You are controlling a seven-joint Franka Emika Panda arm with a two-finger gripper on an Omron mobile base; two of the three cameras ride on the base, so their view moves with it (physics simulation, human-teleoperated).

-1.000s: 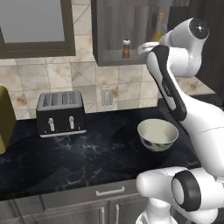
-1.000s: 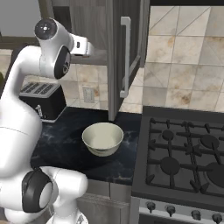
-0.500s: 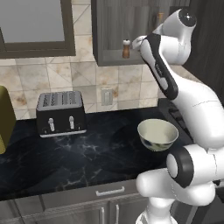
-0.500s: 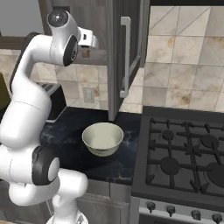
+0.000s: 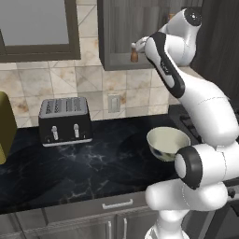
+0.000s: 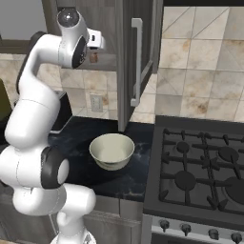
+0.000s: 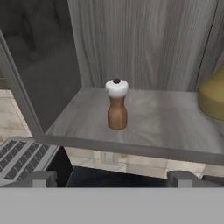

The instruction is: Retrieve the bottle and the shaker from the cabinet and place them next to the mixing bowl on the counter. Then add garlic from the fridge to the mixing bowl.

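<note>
Swung up and toward the cabinet (image 5: 121,32) since the earlier frames, the arm now brings its gripper (image 7: 111,177) level with the shelf edge, jaws spread fully wide and holding nothing. From the hand view the shaker (image 7: 117,105) stands upright near the middle of the shelf board, straight ahead of the jaws and a little above the line between the fingertips (image 7: 43,178), well apart from them. Its long axis runs vertically, so a level reach forward should bracket it. The bottle (image 7: 213,97) sits at the shelf's right edge, off to the side. Below, the mixing bowl (image 5: 167,142) waits on the counter (image 5: 79,163) near the stove (image 6: 200,167).
</note>
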